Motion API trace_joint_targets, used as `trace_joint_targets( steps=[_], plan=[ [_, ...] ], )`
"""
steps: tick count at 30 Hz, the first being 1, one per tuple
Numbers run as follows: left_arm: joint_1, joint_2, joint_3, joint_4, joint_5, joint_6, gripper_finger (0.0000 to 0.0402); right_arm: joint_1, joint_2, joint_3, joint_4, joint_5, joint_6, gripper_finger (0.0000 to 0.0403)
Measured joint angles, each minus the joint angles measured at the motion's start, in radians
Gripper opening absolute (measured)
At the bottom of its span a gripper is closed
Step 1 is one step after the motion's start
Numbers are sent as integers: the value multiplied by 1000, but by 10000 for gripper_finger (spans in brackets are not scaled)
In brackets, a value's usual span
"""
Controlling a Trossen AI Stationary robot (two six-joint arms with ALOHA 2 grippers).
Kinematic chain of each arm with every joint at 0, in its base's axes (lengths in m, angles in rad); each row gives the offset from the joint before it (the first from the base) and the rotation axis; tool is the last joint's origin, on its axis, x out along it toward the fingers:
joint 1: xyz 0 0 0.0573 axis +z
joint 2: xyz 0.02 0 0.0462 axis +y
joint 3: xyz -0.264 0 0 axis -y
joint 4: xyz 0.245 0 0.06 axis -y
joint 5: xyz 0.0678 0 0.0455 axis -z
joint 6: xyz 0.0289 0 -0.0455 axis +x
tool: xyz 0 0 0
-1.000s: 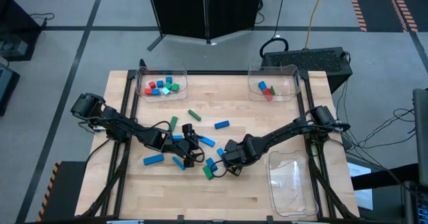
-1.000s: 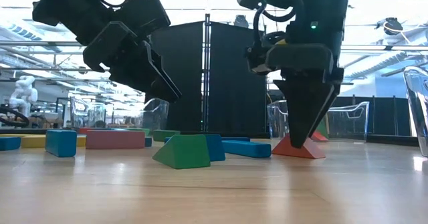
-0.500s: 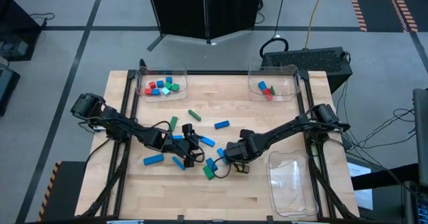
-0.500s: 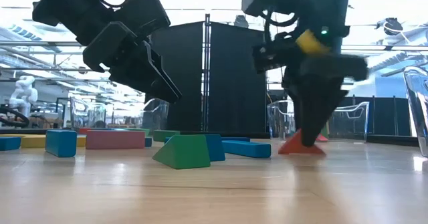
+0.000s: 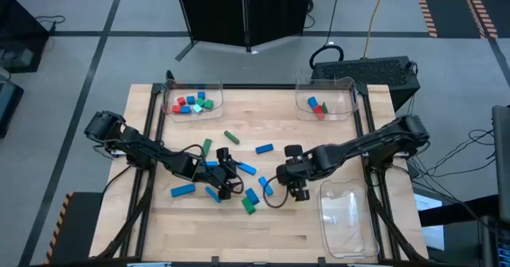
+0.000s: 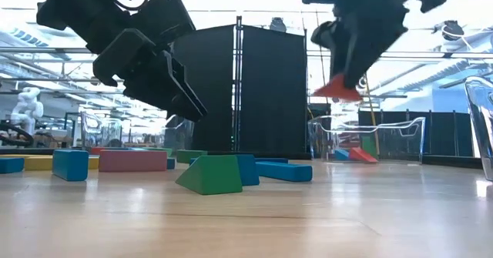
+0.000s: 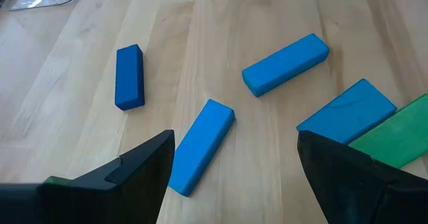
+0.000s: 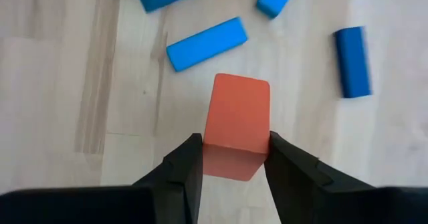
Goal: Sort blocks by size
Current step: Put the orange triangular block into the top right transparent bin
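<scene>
My right gripper [image 5: 296, 189] hangs above the table's middle right, shut on a red wedge-shaped block [image 8: 237, 120], which also shows high above the wood in the low view [image 6: 337, 88]. My left gripper [image 5: 232, 177] hovers open over a cluster of blocks; a blue bar [image 7: 201, 146] lies flat on the table between and beyond its fingers. More blue bars [image 7: 285, 63] [image 7: 129, 76] and a green wedge [image 6: 212, 175] lie flat on the wood. My right gripper pinches the red block by two opposite sides [image 8: 210, 140] between its two fingers [image 8: 183, 165]. The fingers come from above, pointing steeply down. The block sits at their free ends [image 6: 339, 85], lifted well clear of the table.
A clear tray [image 5: 194, 100] at the far left holds several small blocks; a second one [image 5: 325, 101] at the far right holds blue and red ones. A third tray [image 5: 348, 217] stands at the near right. Loose blocks [image 5: 182, 190] [image 5: 264, 148] lie about the middle.
My right gripper has risen from the table with the red block, rolled about its own axis and drifted a little toward the right edge. The block, which stood on the wood a second ago, now hangs clear.
</scene>
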Motion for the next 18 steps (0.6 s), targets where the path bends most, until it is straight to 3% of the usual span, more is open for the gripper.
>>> trace_joint_targets(
  steps=[9,18],
  plan=[
    [0,0,0,0,0,-21,317,-100,-150,0,-53,7,80,127],
    [0,0,0,0,0,-21,317,-274,-202,1,-139,62,130,127]
  ],
)
